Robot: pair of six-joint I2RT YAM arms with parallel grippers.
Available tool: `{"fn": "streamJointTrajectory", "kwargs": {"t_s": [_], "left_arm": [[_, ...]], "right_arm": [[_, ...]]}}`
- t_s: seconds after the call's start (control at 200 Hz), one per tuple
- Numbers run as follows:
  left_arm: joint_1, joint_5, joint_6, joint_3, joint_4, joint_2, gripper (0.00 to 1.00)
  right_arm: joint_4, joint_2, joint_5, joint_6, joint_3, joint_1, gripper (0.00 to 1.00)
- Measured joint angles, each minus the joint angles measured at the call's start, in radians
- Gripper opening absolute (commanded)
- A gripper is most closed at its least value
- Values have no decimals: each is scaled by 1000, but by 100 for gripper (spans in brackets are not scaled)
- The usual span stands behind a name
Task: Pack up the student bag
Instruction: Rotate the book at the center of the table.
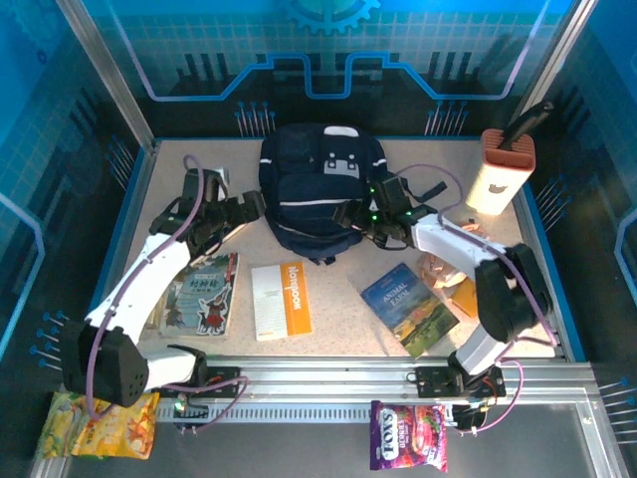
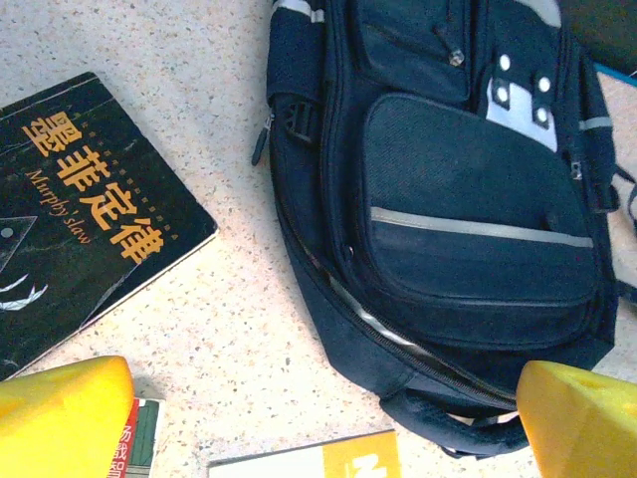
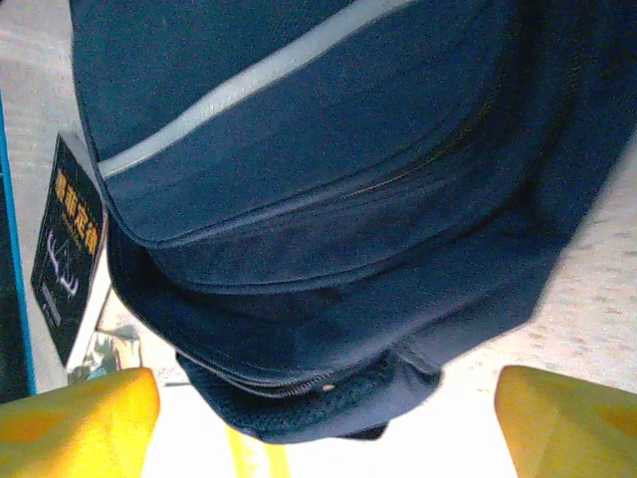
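Top view, student bag point(image 1: 320, 189): lies flat at the far middle of the table point(image 1: 333, 321), with the grey-white buckle patches toward the back wall and the straps toward the arms.
Top view, left gripper point(image 1: 246, 207): high at the bag's left edge.
Top view, right gripper point(image 1: 370, 214): at the bag's near right corner.
Top view, books: a cartoon-cover book point(image 1: 204, 292), a white-and-orange book point(image 1: 282, 299) and a landscape-cover book point(image 1: 410, 307) lie in a row nearer than the bag, apart from it.
Top view, orange-and-white case point(image 1: 501, 169): far right, well apart from the bag.
Left wrist view, left gripper: its yellow fingers point(image 2: 60, 418) sit in the two lower corners, spread wide, with nothing clamped between them.
Left wrist view, student bag: front pocket and pale stripe face up. A strap loop lies between the fingers, and the dark book lies to the left of the bag, apart from it.
Right wrist view, right gripper: the fingers are wide apart and clamp nothing.
Right wrist view, student bag: its end hangs close above the gap. I cannot tell whether it touches the fingers.
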Motion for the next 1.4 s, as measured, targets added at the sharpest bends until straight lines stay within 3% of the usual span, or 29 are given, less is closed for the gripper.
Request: {"fn": "streamJointTrajectory", "kwargs": {"t_s": [0.175, 0.34, 0.64, 0.92, 1.196, 1.401], "left_arm": [[18, 74, -10, -1, 11, -11, 99], [18, 151, -29, -19, 39, -10, 99], [18, 252, -78, -21, 98, 33, 99], [0, 326, -132, -11, 109, 111, 99], [-206, 253, -209, 34, 87, 199, 92], [-403, 211, -347, 25, 126, 251, 88]], "right_arm": [[-114, -222, 121, -110, -78, 0, 90], [-191, -300, 151, -116, -221, 2, 89], [-158, -303, 99, -13, -419, 23, 87], [-3, -170, 78, 61, -420, 20, 81], [109, -89, 96, 162, -376, -88, 76], [61, -123, 116, 111, -355, -132, 74]]}}
